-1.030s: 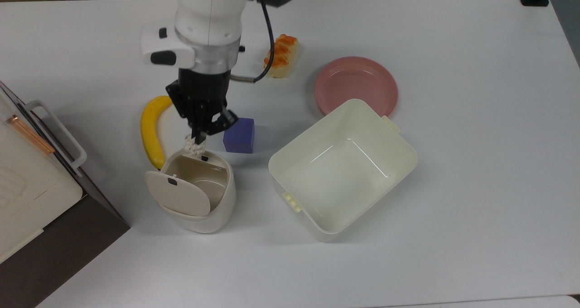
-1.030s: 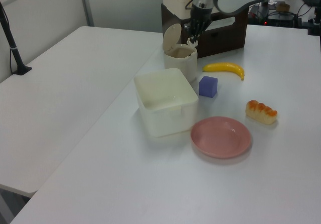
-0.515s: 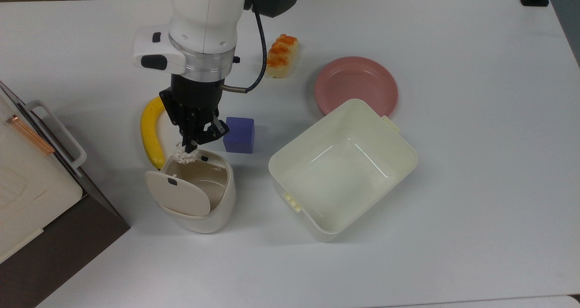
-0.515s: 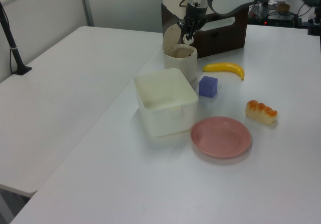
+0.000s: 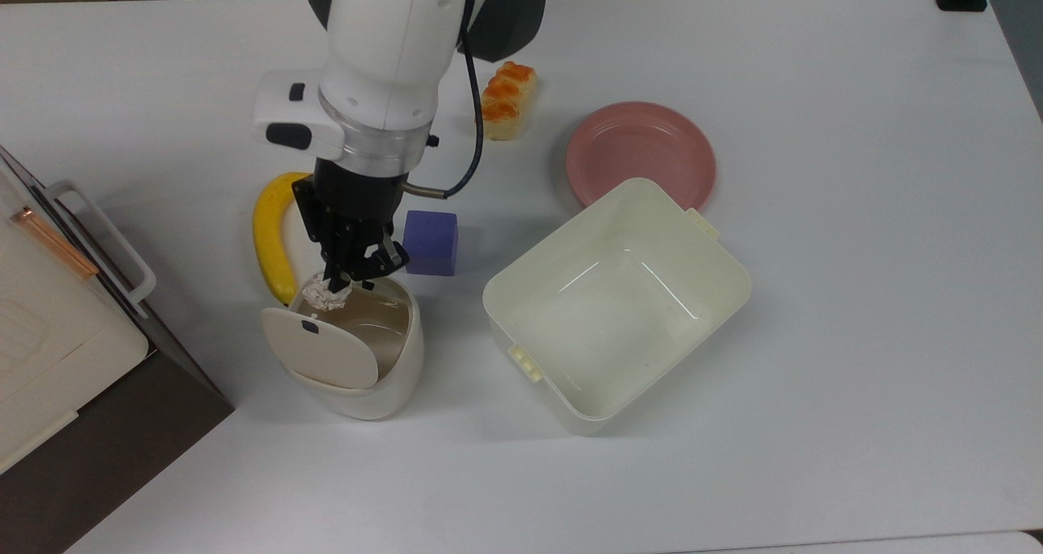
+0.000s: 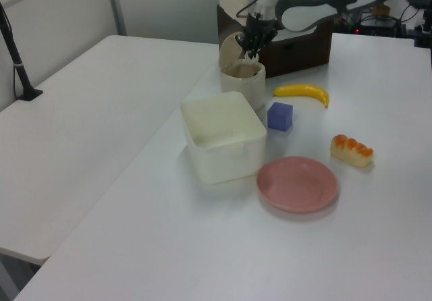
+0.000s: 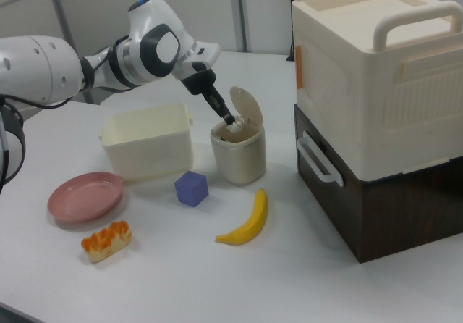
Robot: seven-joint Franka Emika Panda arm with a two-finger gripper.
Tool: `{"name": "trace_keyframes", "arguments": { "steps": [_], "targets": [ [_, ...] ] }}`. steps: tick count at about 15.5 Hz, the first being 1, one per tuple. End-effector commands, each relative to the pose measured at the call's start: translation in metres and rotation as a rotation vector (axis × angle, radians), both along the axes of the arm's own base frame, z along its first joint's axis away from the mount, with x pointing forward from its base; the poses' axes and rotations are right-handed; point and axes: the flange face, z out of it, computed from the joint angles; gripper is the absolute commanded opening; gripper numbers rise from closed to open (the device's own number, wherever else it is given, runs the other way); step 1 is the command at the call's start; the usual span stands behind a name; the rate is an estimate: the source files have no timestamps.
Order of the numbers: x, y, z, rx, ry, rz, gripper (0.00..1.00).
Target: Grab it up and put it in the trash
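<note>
Bread loaf with an orange top (image 7: 106,240) sits nearest me in the right view, with a flat pink plate (image 7: 85,196) just behind it toward the right view's left. A curved yellow banana (image 7: 247,220) lies to the right view's right of the loaf, and a small purple cube (image 7: 192,188) rests between the banana and the plate, apart from both.

Beyond the cube I see a large square cream tub (image 7: 146,143), open and bare inside, and beside it, on the right view's right, the small rounded cream-white plastic bin (image 7: 239,160) with its hinged oval lid (image 7: 247,106) tipped up. On the top view the bin (image 5: 399,375) stands close to the banana (image 5: 269,236) and the cube (image 5: 430,242).

My gripper (image 5: 336,281) hangs over the bin's open mouth, its black fingers closed on the small crumpled ball of off-white paper (image 5: 324,295). The paper is held in the air above the beige inside, near the rim on the banana's side. In the left view the gripper (image 6: 251,47) hovers just above the bin (image 6: 243,83).

Farthest, at the right view's right, a big cream box with handles (image 7: 379,69) sits on a dark brown cabinet (image 7: 391,207).
</note>
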Motion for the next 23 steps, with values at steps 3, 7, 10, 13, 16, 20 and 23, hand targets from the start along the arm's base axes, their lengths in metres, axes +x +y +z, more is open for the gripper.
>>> {"name": "trace_keyframes", "arguments": {
  "steps": [3, 7, 10, 13, 16, 20, 23],
  "targets": [
    [0.006, 0.006, -0.004, -0.025, -0.019, -0.003, 0.50],
    [0.006, 0.006, -0.006, -0.030, -0.013, 0.002, 0.54],
    [0.004, 0.003, -0.002, -0.051, 0.009, 0.052, 0.53],
    [-0.010, 0.010, 0.001, -0.080, 0.095, 0.217, 0.54],
    [-0.029, 0.010, 0.014, -0.104, 0.165, 0.318, 0.66],
    [-0.044, -0.001, 0.038, -0.091, 0.204, 0.384, 0.84],
    [-0.068, -0.019, 0.070, -0.044, 0.280, 0.496, 1.00]
  ]
}}
